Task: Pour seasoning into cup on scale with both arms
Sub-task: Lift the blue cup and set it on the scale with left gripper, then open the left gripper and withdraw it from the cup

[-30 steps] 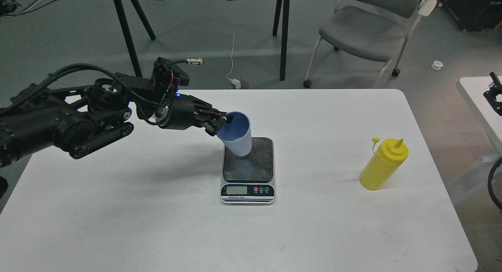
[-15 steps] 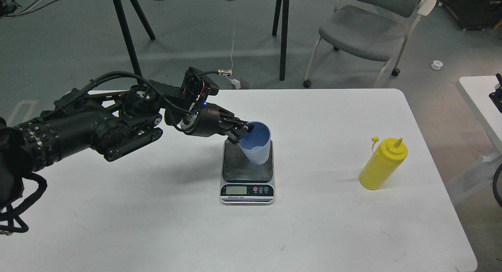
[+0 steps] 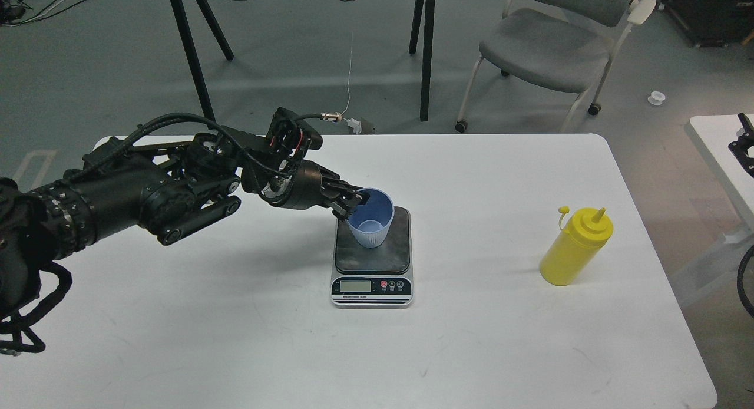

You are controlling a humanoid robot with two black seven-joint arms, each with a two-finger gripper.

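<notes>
Left gripper clamps the blue cup's rim on the scale; yellow bottle stands far right.

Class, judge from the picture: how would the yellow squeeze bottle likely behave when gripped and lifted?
The yellow squeeze bottle is probably soft-walled plastic, so it may dent under squeezing. Its tall, narrow shape suggests it could tip if nudged. If it falls, its round body would likely roll.

White table on grey floor; grey chair and black-legged bench behind.
</notes>
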